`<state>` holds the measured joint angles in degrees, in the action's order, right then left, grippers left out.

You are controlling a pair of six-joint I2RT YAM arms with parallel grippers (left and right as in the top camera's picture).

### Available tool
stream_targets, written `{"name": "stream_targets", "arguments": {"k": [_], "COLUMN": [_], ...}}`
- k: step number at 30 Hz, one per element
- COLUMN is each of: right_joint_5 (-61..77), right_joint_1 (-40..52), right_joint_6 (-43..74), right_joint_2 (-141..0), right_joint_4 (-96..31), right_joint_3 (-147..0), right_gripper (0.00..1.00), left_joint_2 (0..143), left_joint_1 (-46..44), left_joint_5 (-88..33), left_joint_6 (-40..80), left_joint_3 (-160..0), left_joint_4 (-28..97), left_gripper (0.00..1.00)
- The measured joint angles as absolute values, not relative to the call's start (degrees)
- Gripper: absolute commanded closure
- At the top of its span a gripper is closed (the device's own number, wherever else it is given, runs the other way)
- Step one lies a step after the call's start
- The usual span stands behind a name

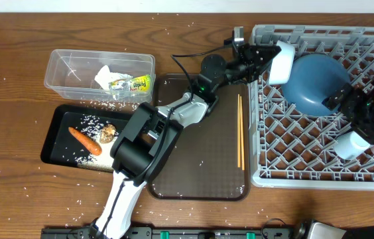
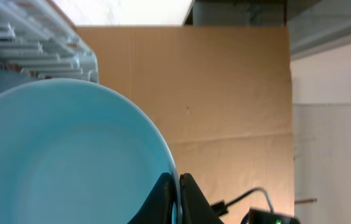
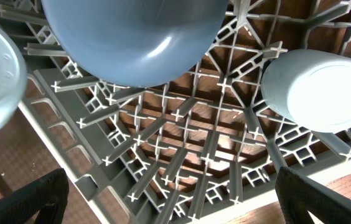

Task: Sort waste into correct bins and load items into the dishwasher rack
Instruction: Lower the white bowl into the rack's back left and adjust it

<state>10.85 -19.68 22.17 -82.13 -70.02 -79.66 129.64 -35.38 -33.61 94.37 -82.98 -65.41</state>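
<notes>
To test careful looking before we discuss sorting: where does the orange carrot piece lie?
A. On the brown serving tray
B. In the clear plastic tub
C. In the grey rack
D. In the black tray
D: the overhead view shows the carrot piece lying in the black tray, beside the brown food lump and scattered rice grains.

Wooden table point(image 1: 14, 60) is loaded directly with: clear tub point(image 1: 54, 76) at back left, black tray point(image 1: 58, 149) just in front of it, brown serving tray point(image 1: 200, 172) at centre, grey rack point(image 1: 306, 169) at right. Rice grains point(image 1: 25, 188) are scattered over bare wood.
</notes>
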Motion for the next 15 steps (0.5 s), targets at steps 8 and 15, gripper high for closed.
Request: {"name": "stream_targets", "arguments": {"k": [8, 15], "right_joint_5": [10.7, 10.7], "right_joint_1": [-19.7, -19.7], "right_joint_6": [22.2, 22.2], "right_joint_2": [-82.1, -82.1], "right_joint_4": [-70.0, -70.1], "right_joint_3": [-79.7, -79.7], "right_gripper": [0.01, 0.01], "left_joint_2": [129.7, 129.7], "left_joint_1": [-35.4, -36.9], "left_joint_5": [-27.6, -27.0], "left_joint_6": [96.7, 98.1], "left_joint_3": [-83.3, -83.3], "left_joint_4": [-64.4, -64.5], "left_gripper": [0.93, 0.93]}}
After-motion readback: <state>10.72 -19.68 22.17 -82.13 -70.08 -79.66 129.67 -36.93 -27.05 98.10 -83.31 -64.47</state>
